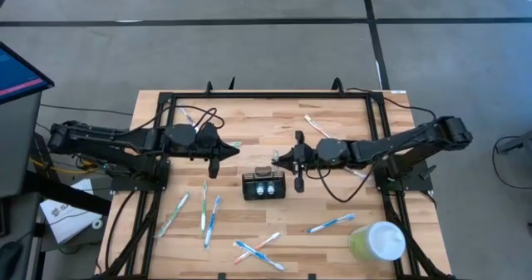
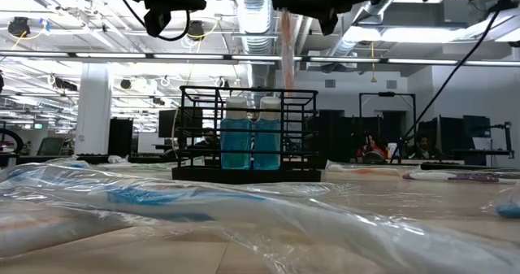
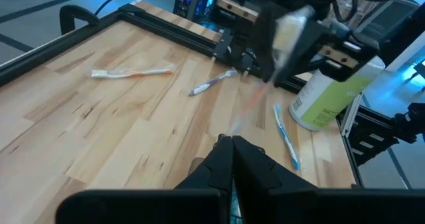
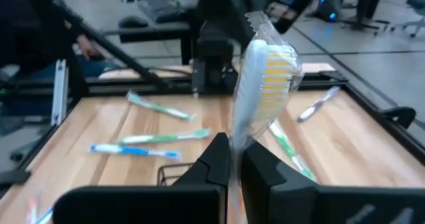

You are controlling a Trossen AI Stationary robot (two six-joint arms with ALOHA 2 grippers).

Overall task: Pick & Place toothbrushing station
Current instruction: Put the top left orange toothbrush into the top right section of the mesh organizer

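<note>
The toothbrushing station (image 1: 263, 185) is a small black rack holding two blue bottles, resting on its base at the middle of the wooden table; the low view shows the station (image 2: 248, 144) from the side. My right gripper (image 1: 278, 157) hovers just beyond its far right corner, shut on a plastic-wrapped toothbrush (image 4: 264, 78) with orange bristles. My left gripper (image 1: 233, 153) hangs shut and empty, up and to the far left of the station, its fingers (image 3: 231, 147) pressed together. My right gripper (image 4: 234, 152) pinches the wrapped toothbrush between its two fingers just below the head (image 4: 236, 134). The fingers come nearly level from the table's right and lie across the brush. The brush stands about upright, head above the fingers, handle (image 2: 287, 54) hanging clear above the station.
Several wrapped toothbrushes lie on the table: near left (image 1: 205, 209), near middle (image 1: 258, 251), near right (image 1: 331, 223), far right (image 1: 316, 126). A pale green cup with white lid (image 1: 378, 241) stands at the near right corner. A black frame (image 1: 249, 95) rims the table.
</note>
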